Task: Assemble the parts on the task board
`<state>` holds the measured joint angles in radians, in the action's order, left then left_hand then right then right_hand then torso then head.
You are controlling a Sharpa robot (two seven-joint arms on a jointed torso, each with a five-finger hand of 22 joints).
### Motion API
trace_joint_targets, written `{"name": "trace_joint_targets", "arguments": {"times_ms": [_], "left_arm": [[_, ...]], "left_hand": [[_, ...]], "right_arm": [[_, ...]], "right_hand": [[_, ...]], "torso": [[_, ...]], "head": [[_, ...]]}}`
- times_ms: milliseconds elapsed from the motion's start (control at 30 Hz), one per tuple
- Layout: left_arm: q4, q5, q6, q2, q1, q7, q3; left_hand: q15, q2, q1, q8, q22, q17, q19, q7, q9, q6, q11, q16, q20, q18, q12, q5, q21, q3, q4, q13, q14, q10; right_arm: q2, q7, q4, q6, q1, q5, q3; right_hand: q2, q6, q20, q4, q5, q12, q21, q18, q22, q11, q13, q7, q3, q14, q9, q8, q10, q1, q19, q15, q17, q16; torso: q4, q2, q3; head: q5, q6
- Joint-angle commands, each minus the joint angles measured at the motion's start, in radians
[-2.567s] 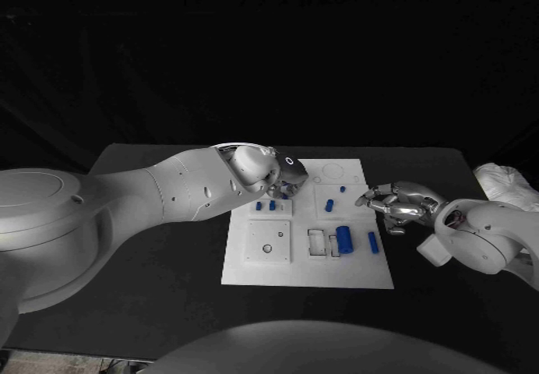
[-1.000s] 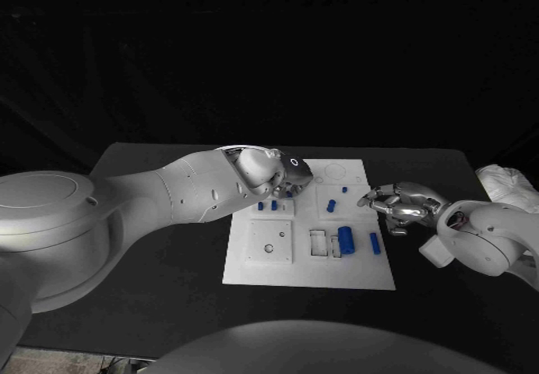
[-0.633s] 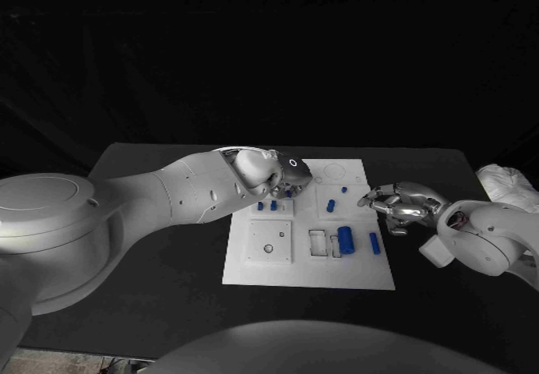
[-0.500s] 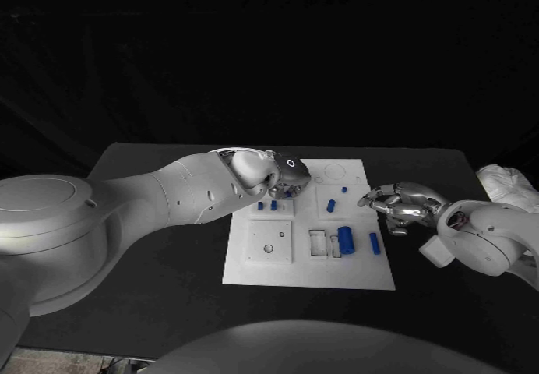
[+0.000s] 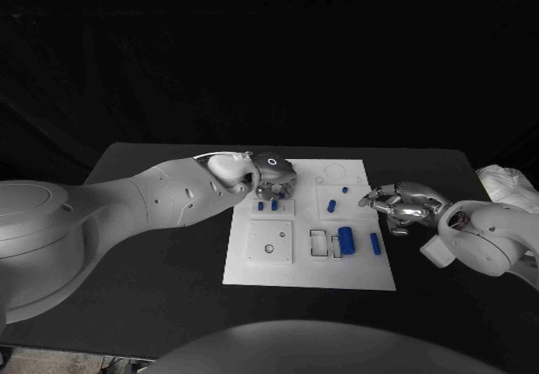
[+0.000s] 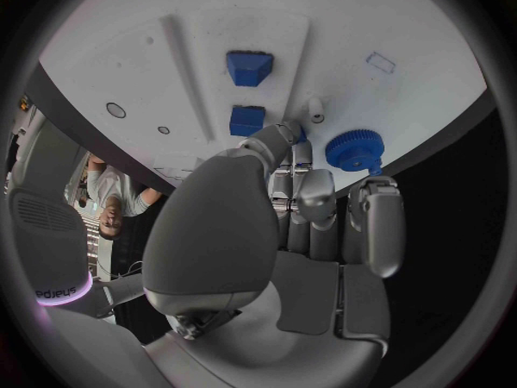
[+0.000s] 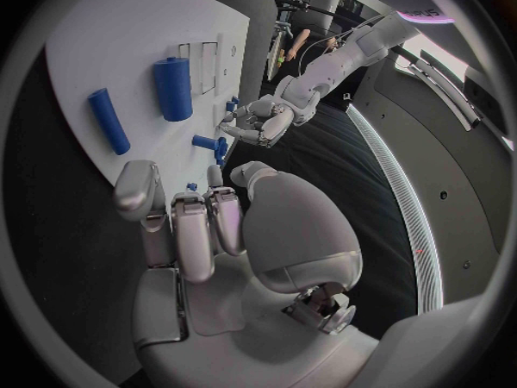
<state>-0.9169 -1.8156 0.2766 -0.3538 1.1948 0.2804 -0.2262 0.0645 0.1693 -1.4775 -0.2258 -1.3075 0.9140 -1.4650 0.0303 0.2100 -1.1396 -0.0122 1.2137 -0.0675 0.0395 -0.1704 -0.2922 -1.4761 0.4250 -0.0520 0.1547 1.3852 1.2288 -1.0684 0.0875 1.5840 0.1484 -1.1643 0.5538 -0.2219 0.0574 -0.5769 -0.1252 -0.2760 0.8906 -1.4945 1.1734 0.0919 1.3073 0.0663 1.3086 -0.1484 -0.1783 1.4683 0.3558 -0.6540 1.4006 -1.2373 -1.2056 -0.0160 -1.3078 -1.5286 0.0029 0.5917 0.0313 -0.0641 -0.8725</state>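
The white task board lies mid-table. My left hand hovers over its far left corner, fingers slanting forward and down. In the left wrist view, the thumb tip and a fingertip meet beside a sliver of blue, and a blue gear lies on the board by the outer finger. Two blue blocks stand just beyond. I cannot tell whether the hand grips anything. My right hand hangs at the board's right edge, fingers curled in, empty. A thick blue cylinder and a thin one lie near it.
Two small blue pegs stand below my left hand, and two more stand mid-board. A square plate with a hole and narrow slots sit on the near half. A white bundle lies at the table's right edge.
My left hand has turned a little over the board's far left corner, and the forearm has turned. The right hand and the parts on the board have stayed put.
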Motion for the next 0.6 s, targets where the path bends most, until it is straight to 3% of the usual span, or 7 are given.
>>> {"name": "trace_joint_targets", "arguments": {"times_ms": [33,233,433,600], "left_arm": [[-0.015,0.252,0.058,-0.021,-0.002,0.049,0.0],[-0.02,0.522,0.065,-0.058,0.0,0.063,0.002],[-0.016,0.8,0.007,-0.092,0.001,0.066,0.002],[-0.013,0.959,-0.049,-0.113,0.001,0.065,0.001]], "left_hand": [[0.004,-0.008,0.006,-0.006,-0.236,-0.001,-0.064,0.009,0.005,0.01,-0.003,-0.005,0.007,-0.018,0.007,0.005,-0.009,-0.008,-0.002,-0.003,0.011,0.014],[0.008,-0.009,0.004,-0.008,-0.238,0.01,-0.068,0.025,0.01,0.021,0.01,0.002,0.024,-0.02,0.025,-0.007,-0.017,-0.01,-0.01,-0.016,0.024,0.005],[0.009,-0.011,0.003,-0.004,-0.239,0.01,-0.07,0.036,0.011,0.033,0.019,0.003,0.027,-0.021,0.038,-0.011,-0.021,-0.018,-0.019,-0.027,0.025,-0.004],[0.008,-0.014,0.0,0.0,-0.238,0.005,-0.068,0.037,0.011,0.042,0.021,-0.001,0.027,-0.02,0.049,-0.008,-0.019,-0.024,-0.027,-0.035,0.023,-0.012]], "right_arm": [[0.0,0.009,-0.001,-0.01,0.001,0.001,0.0],[0.0,0.008,-0.003,-0.01,0.001,0.001,0.0],[-0.001,0.006,-0.004,-0.011,0.001,0.001,0.0],[0.001,0.005,-0.005,-0.012,0.001,0.001,0.0]], "right_hand": [[-0.005,-0.004,-0.005,0.0,-0.005,0.001,-0.003,0.01,0.128,0.004,0.123,0.001,-0.008,0.02,-0.001,0.0,-0.001,-0.002,0.003,-0.004,-0.178,0.005],[-0.005,-0.005,-0.006,0.0,-0.007,0.001,-0.004,0.01,0.128,0.004,0.122,0.0,-0.009,0.019,-0.001,0.001,-0.002,-0.002,0.004,-0.004,-0.177,0.005],[-0.006,-0.005,-0.006,0.0,-0.007,0.002,-0.004,0.01,0.128,0.004,0.122,0.0,-0.009,0.019,-0.001,0.001,-0.002,-0.003,0.003,-0.004,-0.177,0.005],[-0.006,-0.005,-0.006,0.0,-0.007,0.002,-0.004,0.01,0.128,0.004,0.122,0.0,-0.009,0.019,-0.001,0.001,-0.002,-0.003,0.003,-0.004,-0.177,0.005]], "torso": [[0.0013,-0.001,0.0004],[0.0006,0.0,-0.0002],[0.0003,0.0,0.0],[0.0003,0.0,-0.0003]], "head": [[-0.001,0.0],[-0.004,0.0],[-0.009,0.0],[-0.012,0.0]]}}
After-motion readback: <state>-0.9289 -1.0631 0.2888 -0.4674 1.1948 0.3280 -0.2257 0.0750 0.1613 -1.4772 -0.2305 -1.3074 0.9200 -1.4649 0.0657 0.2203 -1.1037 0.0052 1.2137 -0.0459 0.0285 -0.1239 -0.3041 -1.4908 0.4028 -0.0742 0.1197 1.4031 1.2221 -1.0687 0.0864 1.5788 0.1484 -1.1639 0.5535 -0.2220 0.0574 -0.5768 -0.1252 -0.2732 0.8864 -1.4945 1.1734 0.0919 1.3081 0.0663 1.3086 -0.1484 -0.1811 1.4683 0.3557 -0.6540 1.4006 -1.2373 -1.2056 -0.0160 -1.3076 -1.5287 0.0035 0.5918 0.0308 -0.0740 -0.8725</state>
